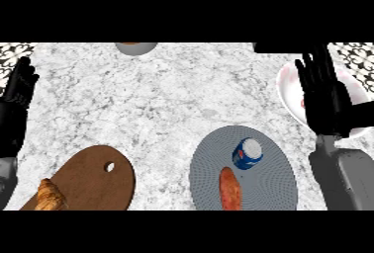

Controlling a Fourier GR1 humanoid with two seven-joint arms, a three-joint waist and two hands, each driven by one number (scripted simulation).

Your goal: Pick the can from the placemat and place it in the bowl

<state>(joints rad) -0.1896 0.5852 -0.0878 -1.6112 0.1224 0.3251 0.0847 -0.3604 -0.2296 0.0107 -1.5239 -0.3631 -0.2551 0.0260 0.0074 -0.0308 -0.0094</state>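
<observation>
Over the bowl [292, 94], right hand [321, 94] flat, holding nothing.

No readable text; blue can [248, 153] bears red-white-blue logo, lettering illegible.

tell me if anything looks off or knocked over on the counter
Nothing looks spilled or damaged. The can sits on the grey placemat beside a sausage-like item, and a croissant rests on the wooden cutting board. The right hand partly hides the bowl.
</observation>
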